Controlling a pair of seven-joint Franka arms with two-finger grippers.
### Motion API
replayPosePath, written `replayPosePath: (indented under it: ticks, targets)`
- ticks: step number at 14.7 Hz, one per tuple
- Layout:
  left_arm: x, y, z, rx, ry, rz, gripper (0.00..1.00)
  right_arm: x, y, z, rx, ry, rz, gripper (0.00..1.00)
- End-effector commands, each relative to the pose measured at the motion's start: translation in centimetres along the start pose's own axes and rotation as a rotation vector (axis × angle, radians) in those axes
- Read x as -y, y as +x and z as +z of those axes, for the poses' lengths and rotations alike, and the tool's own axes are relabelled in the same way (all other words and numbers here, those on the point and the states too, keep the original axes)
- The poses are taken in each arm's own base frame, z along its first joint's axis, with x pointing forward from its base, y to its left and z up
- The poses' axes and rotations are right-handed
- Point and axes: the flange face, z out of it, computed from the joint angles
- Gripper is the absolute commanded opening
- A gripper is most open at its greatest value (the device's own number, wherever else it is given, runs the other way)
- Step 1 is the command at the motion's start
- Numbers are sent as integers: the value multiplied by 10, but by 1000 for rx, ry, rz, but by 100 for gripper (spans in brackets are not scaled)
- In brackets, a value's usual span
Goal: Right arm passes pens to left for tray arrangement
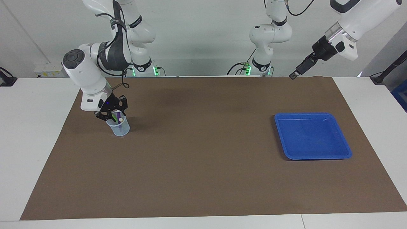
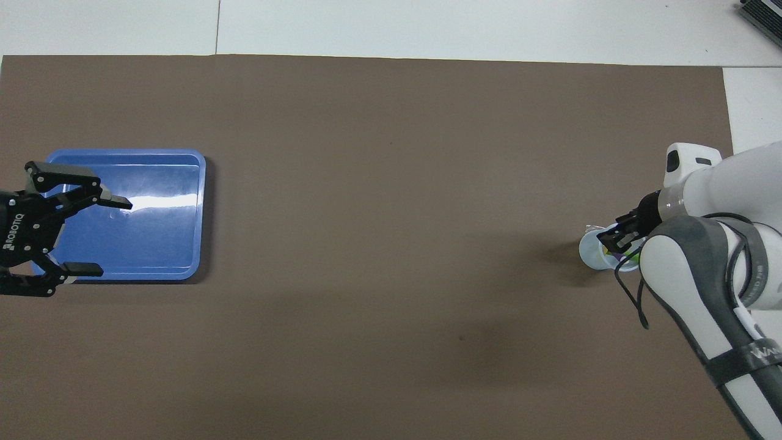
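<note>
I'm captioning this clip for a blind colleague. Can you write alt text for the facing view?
The right gripper is down at the mouth of a small clear cup holding the pens, at the right arm's end of a brown mat. The left gripper hangs high, with the empty blue tray lying at its end.

Shallow blue plastic tray point(image 1: 313, 135) sits on the brown-matted counter point(image 1: 203, 178) toward left arm's end. Small translucent cup point(image 1: 119, 126) holding slim marker pens point(image 1: 117, 117) stands toward right arm's end, well apart from tray, slightly nearer the robots.
</note>
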Motion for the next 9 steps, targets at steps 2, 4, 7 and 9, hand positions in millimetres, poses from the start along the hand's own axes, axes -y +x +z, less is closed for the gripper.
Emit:
replayPosePath:
  ticks: [2,4,7,9]
  targets:
    - [21,4,-3,49,-97,-196,100,-2,-1,7,-1,-13,70,49]
    - [46,12,-1,106,-151,-279,100,1,1,8,1,-12,95,46]
    - [64,10,9,174,-179,-366,100,1,1,8,0,-14,87,39]
    - [62,5,12,181,-182,-362,100,2,-1,14,8,-9,87,36]
